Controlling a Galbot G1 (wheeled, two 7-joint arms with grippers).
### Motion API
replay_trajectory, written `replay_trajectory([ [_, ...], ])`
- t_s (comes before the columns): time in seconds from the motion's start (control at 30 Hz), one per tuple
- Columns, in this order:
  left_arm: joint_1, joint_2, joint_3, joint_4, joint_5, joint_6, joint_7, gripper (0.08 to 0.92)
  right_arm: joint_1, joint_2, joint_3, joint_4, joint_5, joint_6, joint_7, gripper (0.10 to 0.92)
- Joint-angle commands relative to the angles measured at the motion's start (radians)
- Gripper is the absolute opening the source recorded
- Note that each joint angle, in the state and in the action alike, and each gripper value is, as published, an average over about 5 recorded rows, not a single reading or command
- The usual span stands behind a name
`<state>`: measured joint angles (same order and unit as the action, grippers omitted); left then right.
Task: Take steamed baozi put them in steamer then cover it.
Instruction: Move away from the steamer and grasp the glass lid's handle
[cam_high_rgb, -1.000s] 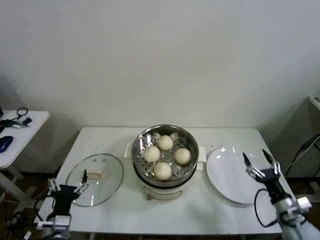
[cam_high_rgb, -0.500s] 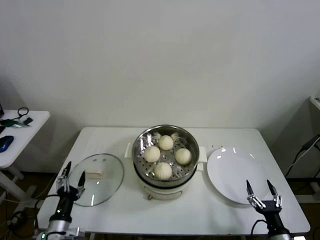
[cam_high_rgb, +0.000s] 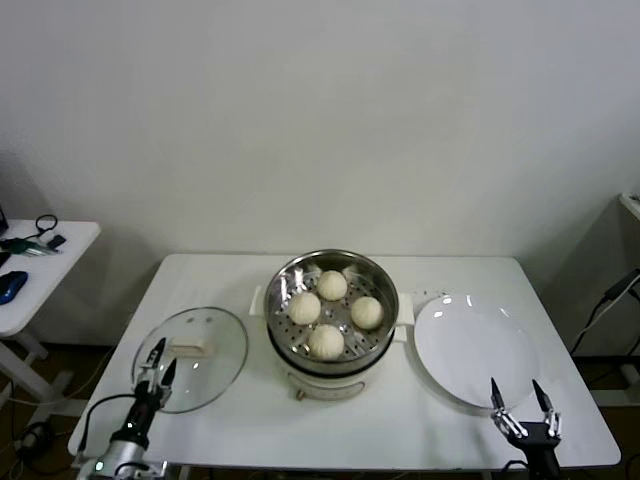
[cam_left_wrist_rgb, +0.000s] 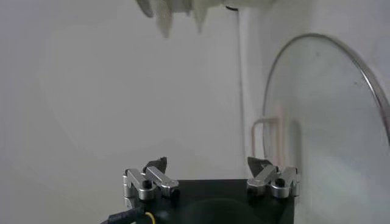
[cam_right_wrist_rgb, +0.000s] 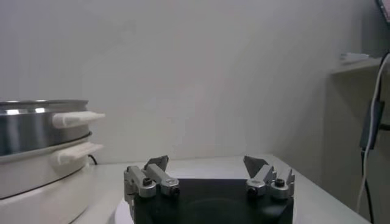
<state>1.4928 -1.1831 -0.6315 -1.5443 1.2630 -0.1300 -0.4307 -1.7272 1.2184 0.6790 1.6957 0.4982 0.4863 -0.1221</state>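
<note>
Only overhead: four steamed baozi (cam_high_rgb: 328, 311) inside steamer (cam_high_rgb: 331, 312).

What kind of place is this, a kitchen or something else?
Probably a lab or test room rather than a kitchen: a bare white wall, a plain white table holding only the steamer, cover and plate, and a side desk with cables.

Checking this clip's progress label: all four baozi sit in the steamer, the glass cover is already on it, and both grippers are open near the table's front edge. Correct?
Not quite. In the head view the cover lies flat on the table, to the left of the steamer, not on it. The rest holds: four baozi are inside, and the left gripper and right gripper are open.
</note>
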Motion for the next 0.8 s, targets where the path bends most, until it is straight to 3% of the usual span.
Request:
replay_trajectory([
  [0.03,-0.044,0.005,0.002,0.102,0.082,-0.025,-0.019,0.823,-0.018,0.030,0.000,-0.004,-0.028,0.015,0.001,0.823],
  [0.67,-0.193,-0.021,0.034,0.152,0.008,0.028,0.064,0.820,-0.026,0.054,0.004,-0.003,-0.055,0.037,0.003,0.823],
  [0.8,-0.203,-0.026,0.036,0.172,0.007,0.031,0.064,0.749,-0.025,0.056,0.001,-0.004,-0.059,0.038,0.004,0.823],
])
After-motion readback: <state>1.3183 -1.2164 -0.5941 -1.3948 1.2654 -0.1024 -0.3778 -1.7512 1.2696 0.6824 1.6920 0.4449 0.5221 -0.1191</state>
